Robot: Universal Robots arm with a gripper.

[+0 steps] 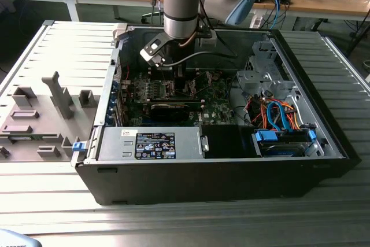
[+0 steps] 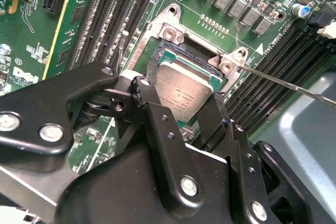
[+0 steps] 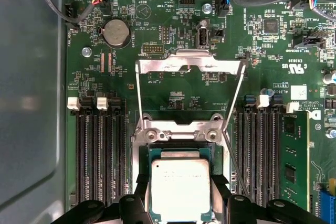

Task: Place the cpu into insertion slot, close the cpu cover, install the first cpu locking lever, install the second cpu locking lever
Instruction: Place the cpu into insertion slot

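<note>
The cpu [image 3: 181,186], a silver-topped square chip on a green base, lies level in the insertion slot [image 3: 217,157], whose dark frame shows around it. My gripper [image 3: 181,195] is shut on the cpu, with one black finger [image 3: 139,192] against each of two opposite edges. In the second wrist view the cpu [image 2: 184,88] sits between the same fingers [image 2: 151,90] over the slot [image 2: 169,46]. The cpu cover [image 3: 190,65], a thin silver frame, stands flipped open away from the slot on its hinge. A thin locking lever [image 3: 234,167] slants up beside the slot, raised.
The arm [image 1: 182,4] reaches down into an open computer case [image 1: 231,160] on a slatted metal table. Black memory slots [image 3: 100,150] run along both sides of the slot. Cables [image 1: 277,114] and a drive bay fill the case at the exterior view's right.
</note>
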